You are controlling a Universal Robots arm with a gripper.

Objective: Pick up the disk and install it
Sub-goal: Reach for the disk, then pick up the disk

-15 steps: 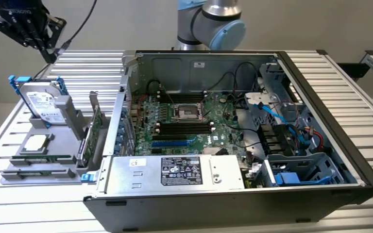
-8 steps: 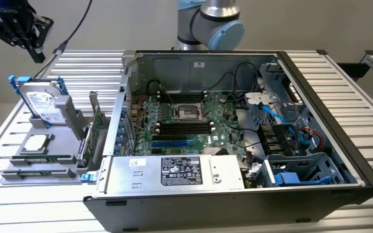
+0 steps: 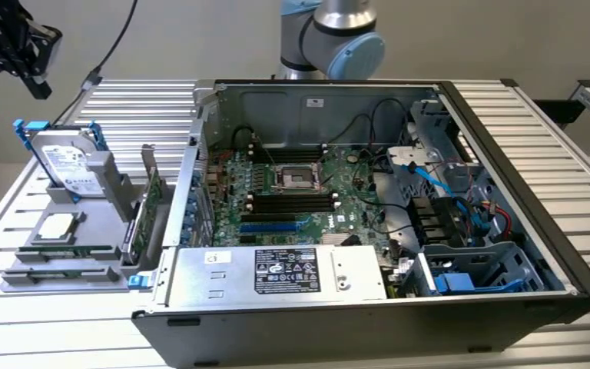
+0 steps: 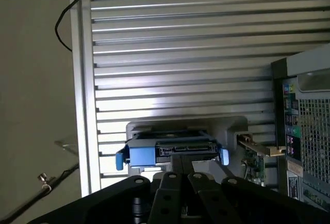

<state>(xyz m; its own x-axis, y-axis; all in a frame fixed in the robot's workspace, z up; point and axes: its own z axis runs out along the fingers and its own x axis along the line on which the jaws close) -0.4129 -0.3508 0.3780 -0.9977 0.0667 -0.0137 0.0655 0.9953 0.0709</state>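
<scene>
The disk is a silver hard drive with a white label in a blue carrier. It stands upright in a grey holder at the exterior view's left. In the wrist view the disk is seen edge-on, with its blue frame and connector side facing the camera. My black gripper hangs high above the disk, well apart from it. Its fingers are pressed together, shut, with nothing between them.
An open computer case fills the middle and right of the slatted aluminium table, with a motherboard and a drive cage inside. Green circuit cards and a CPU chip share the holder. A black cable trails nearby.
</scene>
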